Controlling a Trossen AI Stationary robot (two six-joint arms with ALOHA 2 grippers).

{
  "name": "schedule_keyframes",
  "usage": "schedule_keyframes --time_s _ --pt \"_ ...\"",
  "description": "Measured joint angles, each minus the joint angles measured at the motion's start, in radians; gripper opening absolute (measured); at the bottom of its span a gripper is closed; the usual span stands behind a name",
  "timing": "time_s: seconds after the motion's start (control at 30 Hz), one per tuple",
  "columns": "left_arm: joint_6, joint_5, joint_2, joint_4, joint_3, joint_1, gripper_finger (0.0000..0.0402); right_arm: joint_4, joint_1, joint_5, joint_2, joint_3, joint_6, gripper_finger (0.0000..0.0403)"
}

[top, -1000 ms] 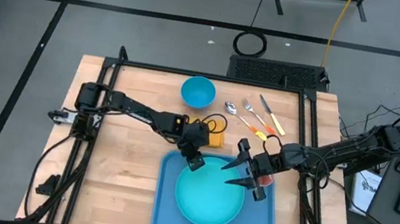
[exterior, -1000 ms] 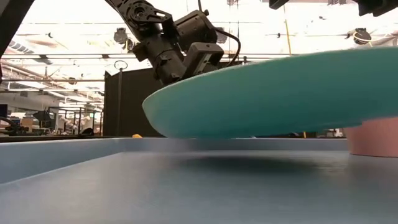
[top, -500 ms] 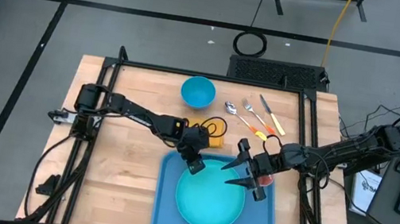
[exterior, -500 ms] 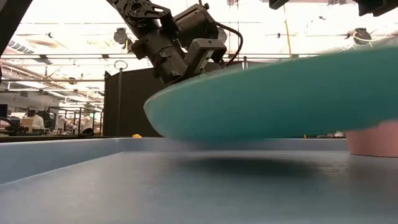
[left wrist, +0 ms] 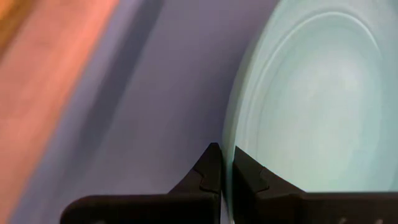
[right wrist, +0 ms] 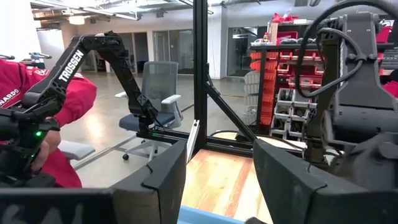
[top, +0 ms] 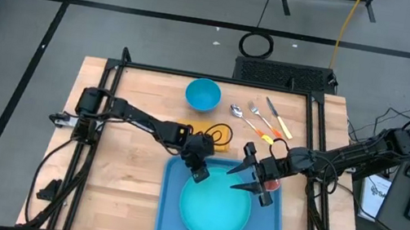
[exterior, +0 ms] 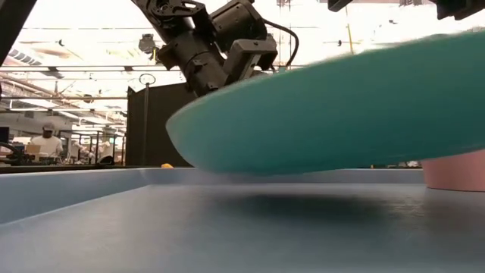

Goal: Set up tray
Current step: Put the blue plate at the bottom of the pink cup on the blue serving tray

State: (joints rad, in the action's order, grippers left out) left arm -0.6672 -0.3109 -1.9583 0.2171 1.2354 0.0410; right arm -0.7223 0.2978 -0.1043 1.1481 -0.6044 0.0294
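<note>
The step in hand looks like setting the teal plate [top: 213, 208] down inside the tray [top: 168, 223]. To do it well, lower the plate level until its whole underside meets the tray floor. In the low view it hangs just above the floor, with its shadow beneath. Keep it off the pink cup [exterior: 455, 168] at the tray's 2 o'clock corner, and let go only once it rests flat.

The left gripper [top: 198, 168] has its jaws clenched on the plate's rim at about 11 o'clock; the left wrist view shows them pinched tight on that thin edge.

The right gripper [top: 255, 174] sits at the tray's 2 o'clock side near the cup, jaws released wide and holding nothing.

The tray lies at the worktop's 6 o'clock edge.
</note>
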Motion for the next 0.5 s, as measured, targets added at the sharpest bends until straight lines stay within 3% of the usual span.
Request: schedule_keyframes --time_s 0.23,0.5 --pt "-0.009 -0.017 -0.034 -0.006 0.0 0.007 0.0006 0.0 0.0 0.003 0.0 0.0 -0.008 0.0178" --pt "0.035 -0.033 -0.096 0.07 0.112 0.007 0.0006 0.004 0.0 0.003 0.001 0.001 -0.008 0.0178"
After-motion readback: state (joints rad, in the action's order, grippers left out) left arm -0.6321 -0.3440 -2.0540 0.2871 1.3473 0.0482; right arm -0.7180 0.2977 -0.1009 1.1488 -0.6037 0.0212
